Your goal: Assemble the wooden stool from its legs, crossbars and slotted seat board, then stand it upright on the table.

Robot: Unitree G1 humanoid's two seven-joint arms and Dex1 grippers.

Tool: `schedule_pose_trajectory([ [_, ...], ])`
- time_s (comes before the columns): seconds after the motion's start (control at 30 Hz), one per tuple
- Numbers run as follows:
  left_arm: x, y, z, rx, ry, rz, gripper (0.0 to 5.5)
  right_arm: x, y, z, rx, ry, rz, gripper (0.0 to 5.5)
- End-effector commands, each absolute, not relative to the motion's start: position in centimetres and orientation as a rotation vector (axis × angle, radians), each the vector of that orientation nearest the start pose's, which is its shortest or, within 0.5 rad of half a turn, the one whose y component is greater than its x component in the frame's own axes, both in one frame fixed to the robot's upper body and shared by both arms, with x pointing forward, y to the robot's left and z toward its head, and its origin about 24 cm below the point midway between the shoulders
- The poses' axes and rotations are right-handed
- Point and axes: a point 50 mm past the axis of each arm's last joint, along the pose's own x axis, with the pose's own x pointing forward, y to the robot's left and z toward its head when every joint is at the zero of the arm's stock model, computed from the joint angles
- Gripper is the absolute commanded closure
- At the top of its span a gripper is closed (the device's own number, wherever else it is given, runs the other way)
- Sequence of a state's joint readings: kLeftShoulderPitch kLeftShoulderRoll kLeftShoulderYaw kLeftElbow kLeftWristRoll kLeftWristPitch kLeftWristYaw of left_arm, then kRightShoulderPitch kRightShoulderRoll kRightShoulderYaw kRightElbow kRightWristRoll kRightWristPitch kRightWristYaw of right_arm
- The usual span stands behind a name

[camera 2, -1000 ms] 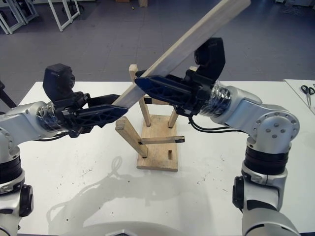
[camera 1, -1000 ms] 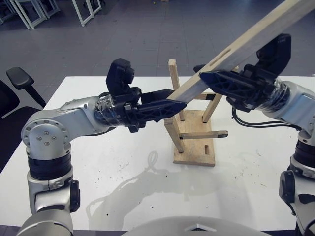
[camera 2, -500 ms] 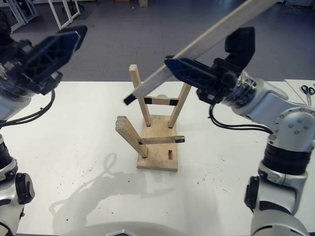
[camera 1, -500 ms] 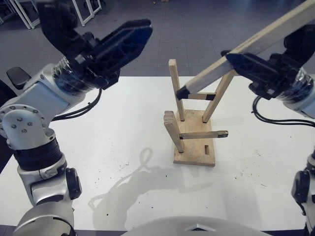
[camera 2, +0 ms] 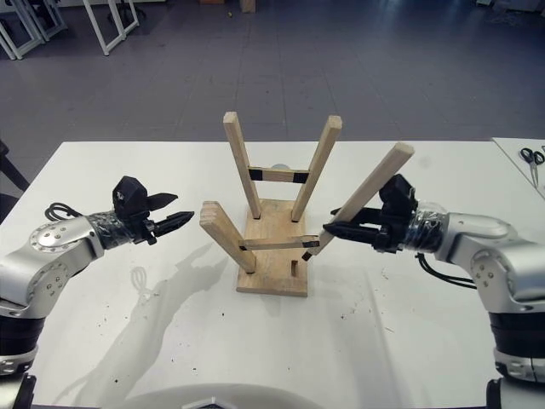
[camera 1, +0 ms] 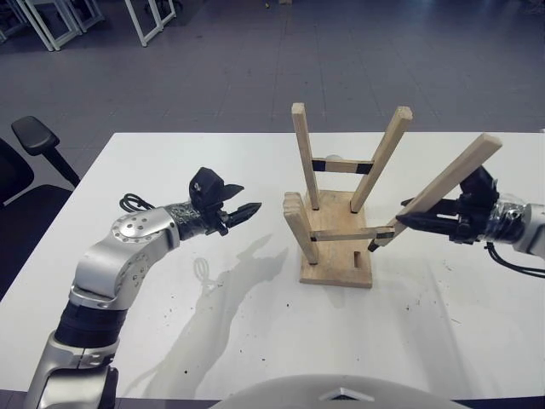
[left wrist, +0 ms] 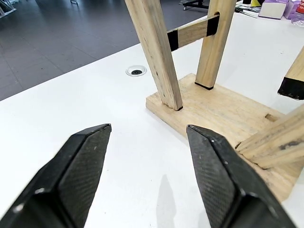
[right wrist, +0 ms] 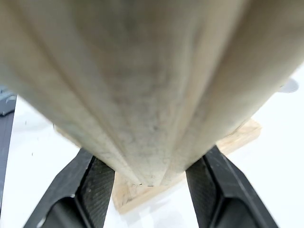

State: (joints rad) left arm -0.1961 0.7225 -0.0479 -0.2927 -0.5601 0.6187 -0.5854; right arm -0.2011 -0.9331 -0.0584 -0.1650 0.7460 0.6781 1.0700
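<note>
- Chair (camera 1: 34,135): stands off the table's left edge, on the floor.
- Table (camera 1: 213,324): white top. Its left edge runs diagonally past the left arm, and its near edge lies well in front of the stool parts.
- Left gripper (camera 1: 247,210): hovers low over the table, left of the stool and pointing at it. The two fingers (left wrist: 85,161) are spread wide with nothing between them. A band of white table top separates the fingertips from the nearest leg.
- Near-left leg (camera 1: 300,226): rises from the seat board and tilts toward the left gripper.
- Seat board (camera 1: 336,271): lies flat near the table's middle, underside up. One slot (camera 1: 356,256) is open near its right edge.
- Far legs (camera 1: 305,153): two stand on the board's far side, leaning apart at the top and joined by the upper crossbar (camera 1: 343,166).
- Lower crossbar (camera 1: 349,232): projects rightward from the near-left leg, and its free end meets the fourth leg.
- Fourth leg (camera 1: 443,192): tilted, with its top to the right and its black-tipped foot at the board's right edge. Whether the foot sits in a slot cannot be told.
- Right gripper (camera 1: 409,220): closed on the fourth leg, one finger (right wrist: 95,183) on each side of the wood.
- Scissors (camera 2: 535,156): lie near the far right edge, well apart from the stool.
</note>
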Motion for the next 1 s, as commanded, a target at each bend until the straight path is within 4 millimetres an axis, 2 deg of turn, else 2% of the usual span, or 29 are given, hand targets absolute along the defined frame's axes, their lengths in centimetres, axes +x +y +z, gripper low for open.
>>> schedule_pose_trajectory([
  [0.03,25.7,18.9,11.9,0.176,0.294,-0.787,2.57,24.1,-22.5,13.6,-0.040,0.407,1.189,3.47],
  [0.17,25.8,18.8,11.8,0.164,0.293,-0.793,2.57,24.0,-20.9,12.5,-0.056,0.397,1.257,3.47],
  [0.27,25.9,18.7,11.8,0.163,0.293,-0.793,2.57,24.2,-20.4,11.4,-0.127,0.408,1.276,3.47],
  [0.4,26.0,18.8,11.8,0.167,0.290,-0.792,2.57,25.2,-20.3,9.9,-0.233,0.412,1.248,3.47],
  [0.5,26.0,18.9,11.9,0.175,0.284,-0.788,2.57,26.3,-20.4,9.7,-0.274,0.389,1.192,3.47],
  [0.57,26.4,19.1,12.7,0.183,0.234,-0.749,2.57,26.4,-20.4,8.9,-0.300,0.416,1.157,3.47],
  [0.63,27.7,19.6,14.7,0.182,0.106,-0.647,2.57,26.3,-19.9,8.0,-0.301,0.425,1.124,3.47],
  [0.7,29.1,19.6,19.3,0.144,-0.141,-0.518,2.57,26.4,-18.8,7.7,-0.292,0.367,1.067,3.47],
  [0.77,29.3,18.8,22.6,0.100,-0.302,-0.492,2.57,26.5,-18.1,7.7,-0.289,0.312,1.023,3.47],
  [0.83,29.0,17.4,24.9,0.054,-0.402,-0.533,2.57,26.6,-17.6,7.8,-0.290,0.265,0.992,3.47],
  [0.9,28.6,15.8,26.1,0.023,-0.443,-0.602,2.57,26.6,-17.2,7.7,-0.285,0.223,0.967,3.47],
  [1.0,28.4,13.8,25.8,0.002,-0.419,-0.691,2.57,26.9,-16.8,6.4,-0.255,0.229,0.932,3.47],
])
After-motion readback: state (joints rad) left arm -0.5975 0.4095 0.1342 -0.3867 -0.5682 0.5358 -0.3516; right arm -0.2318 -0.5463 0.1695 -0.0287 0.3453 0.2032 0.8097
